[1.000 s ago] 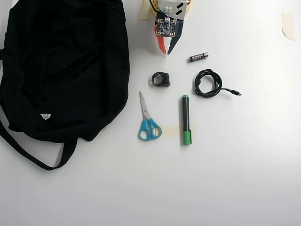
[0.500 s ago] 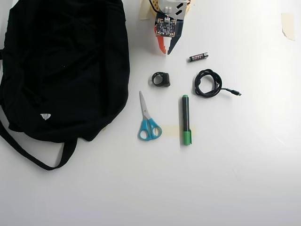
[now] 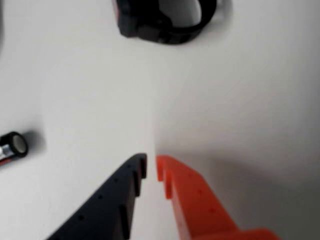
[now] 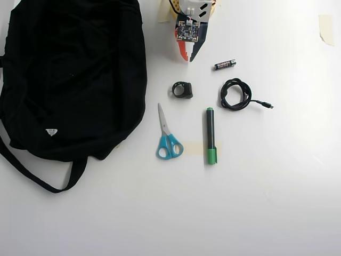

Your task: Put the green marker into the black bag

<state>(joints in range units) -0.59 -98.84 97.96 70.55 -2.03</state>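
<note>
The jaws of the gripper [image 4: 188, 58] are nearly pressed together and hold nothing, at the top of the overhead view above the white bench [image 4: 266, 202]. The green marker [image 4: 211, 135] lies flat on the bench, between the blue scissors [image 4: 168, 136] and the coiled cable [image 4: 236, 94]. The black bag [image 4: 69, 80] lies far to the left.

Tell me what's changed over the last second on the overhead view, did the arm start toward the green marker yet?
Nothing visibly changed. The gripper sits at the top of the overhead view with its fingers nearly together, holding nothing. The green marker lies untouched between the scissors and the coiled cable, and the black bag, battery and small black ring-like object are where they were.
</note>
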